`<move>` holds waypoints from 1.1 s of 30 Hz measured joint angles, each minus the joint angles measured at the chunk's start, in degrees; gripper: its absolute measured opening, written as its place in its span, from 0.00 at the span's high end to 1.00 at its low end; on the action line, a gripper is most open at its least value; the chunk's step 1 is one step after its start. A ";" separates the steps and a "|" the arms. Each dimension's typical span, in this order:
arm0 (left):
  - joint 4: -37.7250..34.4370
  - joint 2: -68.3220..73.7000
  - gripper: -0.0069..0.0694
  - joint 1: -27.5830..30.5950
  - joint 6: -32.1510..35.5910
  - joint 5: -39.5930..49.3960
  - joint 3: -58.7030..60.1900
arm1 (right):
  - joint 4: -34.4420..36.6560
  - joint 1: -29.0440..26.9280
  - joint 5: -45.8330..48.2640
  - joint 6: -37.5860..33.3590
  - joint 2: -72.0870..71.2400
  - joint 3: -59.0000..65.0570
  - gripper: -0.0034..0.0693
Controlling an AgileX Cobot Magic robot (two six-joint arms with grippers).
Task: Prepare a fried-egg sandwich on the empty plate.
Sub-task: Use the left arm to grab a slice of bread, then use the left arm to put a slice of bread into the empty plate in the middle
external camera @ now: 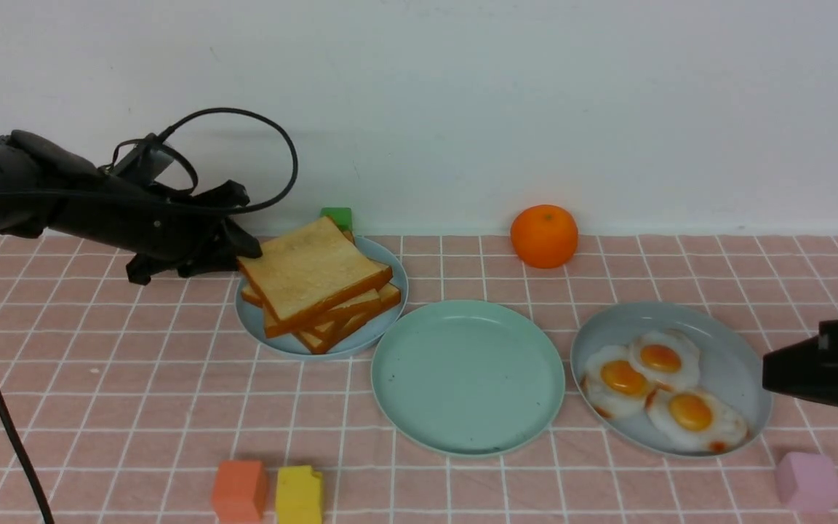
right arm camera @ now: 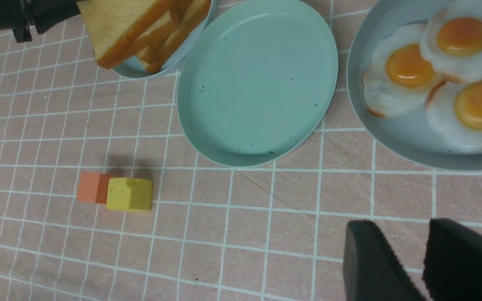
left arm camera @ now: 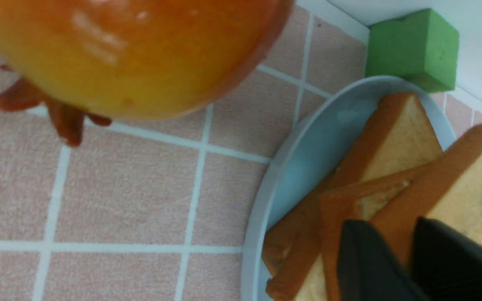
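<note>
The empty plate (external camera: 468,378), mint-green and round, lies bare at the middle of the pink-checked surface (external camera: 135,378), between two blue-grey plates. To its left and a little farther back, the round plate (external camera: 361,343) carries a stack of toast. The left tool (external camera: 243,253) is clamped on the left corner of the top toast slice (external camera: 313,273), one finger on each face at the crust, and that slice sits tilted above the others. To the right of the empty plate, the oval plate (external camera: 732,356) holds three fried eggs (external camera: 689,411). The right tool (right arm camera: 406,228) hangs at the oval plate's right side with its fingers apart and nothing between them. An orange (external camera: 544,236) sits by the far wall and a green block (external camera: 337,217) is behind the toast.
</note>
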 joint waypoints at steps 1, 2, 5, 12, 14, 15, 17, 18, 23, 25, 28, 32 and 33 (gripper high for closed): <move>0.00 0.00 0.74 0.00 0.30 0.15 -0.07 | 0.00 0.00 0.00 0.00 0.00 0.00 0.62; 0.00 -0.20 0.74 0.00 0.53 0.20 -0.07 | 0.00 0.00 0.00 0.00 0.00 0.00 0.62; 0.07 -1.44 0.74 0.21 0.78 1.04 -0.07 | 0.02 0.00 0.00 0.00 0.00 0.00 0.62; -0.02 -9.51 0.74 0.51 5.86 4.72 -0.07 | -0.60 0.00 1.32 0.00 0.00 -0.68 0.62; -3.08 -13.88 0.74 0.40 9.13 7.65 -0.13 | -2.81 0.00 1.79 0.50 0.00 -1.09 0.62; -5.64 -15.23 0.74 0.19 10.22 9.25 -0.29 | -4.74 0.00 2.13 1.83 0.00 -1.15 0.62; -7.52 -16.09 0.74 -0.21 11.26 10.98 -0.32 | -6.98 0.00 2.28 3.79 0.00 -1.28 0.62; -9.07 -16.47 0.74 -0.61 11.86 12.07 -0.34 | -8.59 0.00 2.28 5.37 0.00 -1.33 0.62; -10.16 -16.53 0.74 -7.51 17.40 12.10 3.54 | -21.05 0.00 2.34 14.61 0.00 -1.33 0.62; -9.55 -15.99 0.74 -11.05 19.22 9.32 5.51 | -25.27 0.00 2.34 18.31 0.00 -1.33 0.62; -8.40 -14.47 0.74 -14.31 19.80 6.58 6.17 | -27.24 0.00 2.55 20.38 0.00 -1.33 0.62; -7.90 -9.73 0.74 -18.00 20.00 3.38 6.36 | -27.75 0.00 3.34 21.05 0.00 -1.33 0.62; -7.90 -8.75 0.74 -18.36 20.00 3.10 6.40 | -27.75 0.00 3.54 21.05 0.00 -1.33 0.62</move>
